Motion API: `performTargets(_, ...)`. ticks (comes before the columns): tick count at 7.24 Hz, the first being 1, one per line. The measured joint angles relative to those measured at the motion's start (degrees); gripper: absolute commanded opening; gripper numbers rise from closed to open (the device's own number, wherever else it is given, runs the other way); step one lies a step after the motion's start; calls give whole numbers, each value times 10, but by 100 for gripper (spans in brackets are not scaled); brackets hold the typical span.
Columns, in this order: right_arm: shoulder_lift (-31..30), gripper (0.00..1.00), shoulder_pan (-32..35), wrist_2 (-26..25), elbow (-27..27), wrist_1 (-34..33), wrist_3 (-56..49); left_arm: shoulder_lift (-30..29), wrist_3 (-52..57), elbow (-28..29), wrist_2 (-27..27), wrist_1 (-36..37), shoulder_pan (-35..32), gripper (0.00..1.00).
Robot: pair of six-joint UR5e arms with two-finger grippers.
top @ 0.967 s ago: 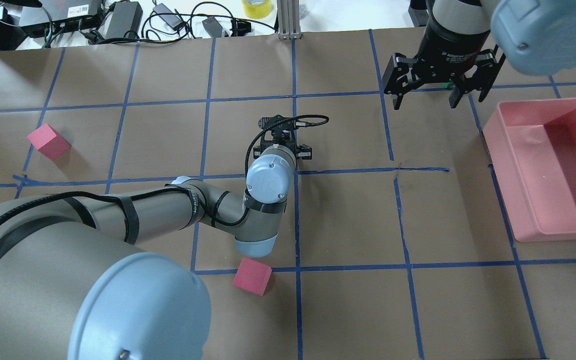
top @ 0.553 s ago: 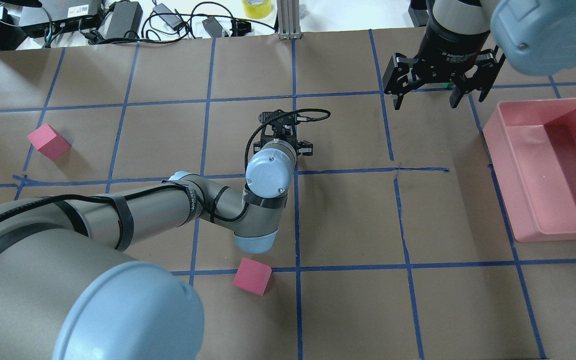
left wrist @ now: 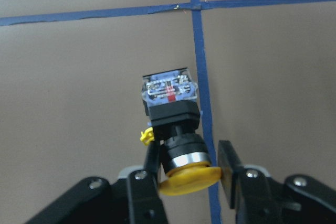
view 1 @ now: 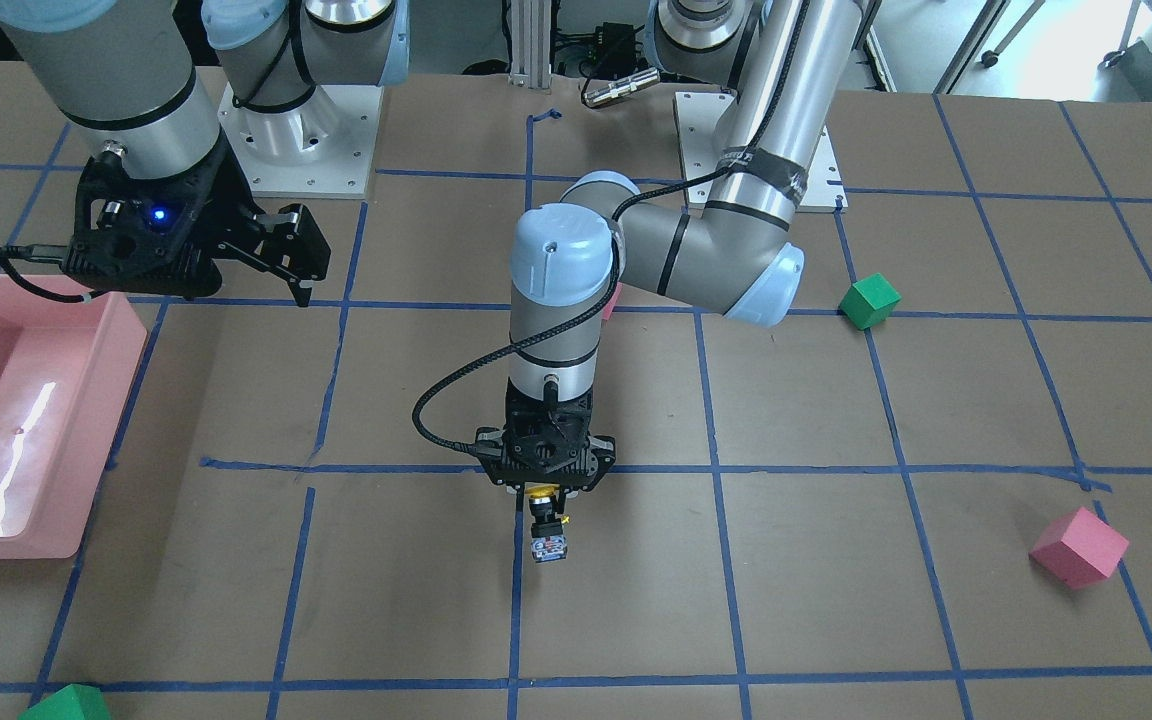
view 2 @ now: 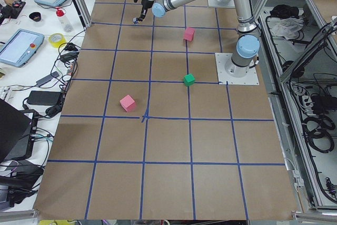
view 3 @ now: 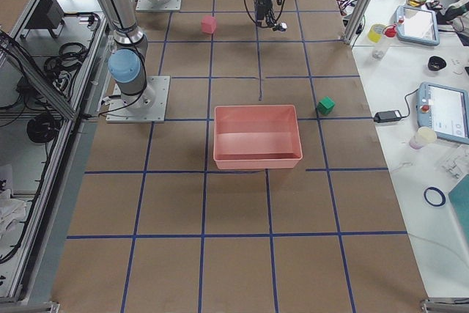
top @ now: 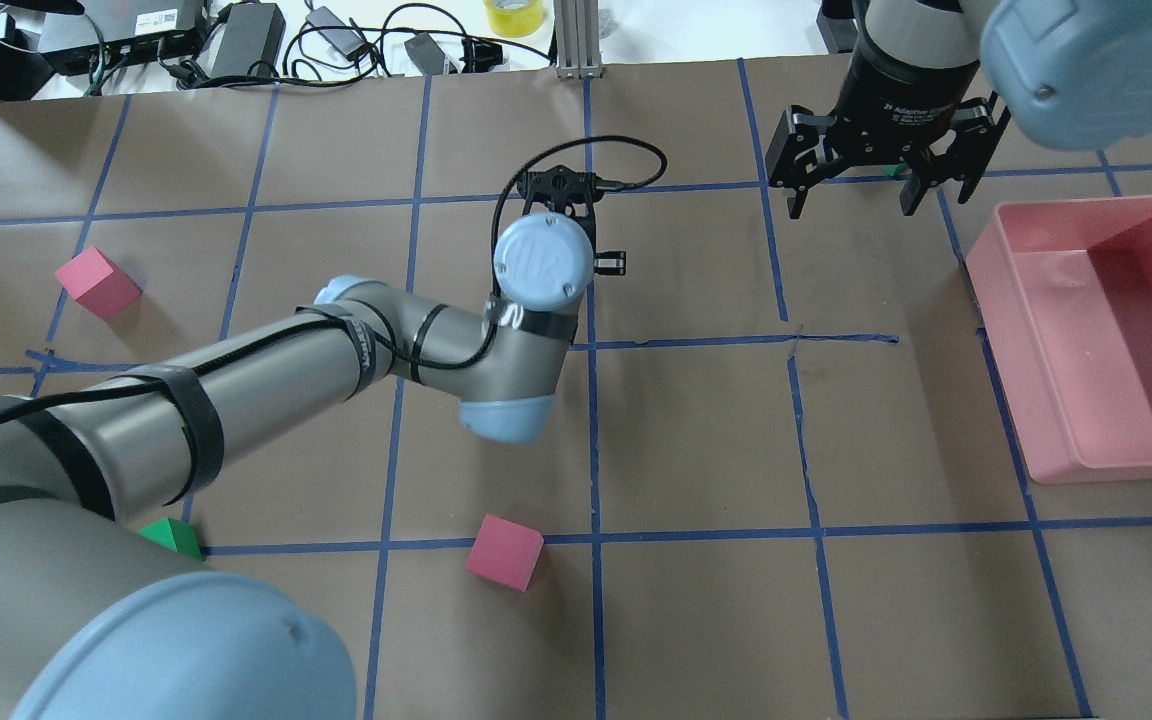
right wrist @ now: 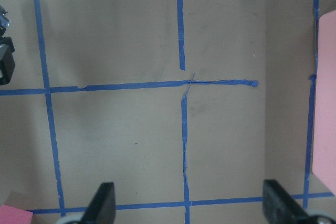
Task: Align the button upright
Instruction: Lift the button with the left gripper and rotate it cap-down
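My left gripper (view 1: pixel 544 497) points down at a tilt near the table's middle, shut on the button (view 1: pixel 546 530). In the left wrist view the fingers (left wrist: pixel 149 177) clamp the yellow cap and black collar, and the button (left wrist: pixel 170 114) hangs cap-up with its blocky body and coloured terminals towards the table, above a blue tape line. In the overhead view the wrist (top: pixel 542 262) hides the button. My right gripper (top: pixel 871 195) hangs open and empty at the far right, near the pink bin; its fingers (right wrist: pixel 102 203) stand wide apart in the right wrist view.
A pink bin (top: pixel 1096 330) stands at the right edge. Pink cubes lie at the front centre (top: pixel 504 552) and far left (top: pixel 96 283). A green block (top: pixel 171 537) lies beside my left arm; another (view 1: pixel 66 705) lies on the operators' side.
My left arm has moved up from the table with the button in its gripper, uncovering a green block. The right arm has barely moved.
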Motion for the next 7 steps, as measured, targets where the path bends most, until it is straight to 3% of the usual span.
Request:
performTargets(2,0,100,0,-1,0,0,0,16,-45,39,-108,-171,30,23)
performTargets(7,0,100,1,-3,0,-1,1,-26,-289,81,-235,-301,54,24)
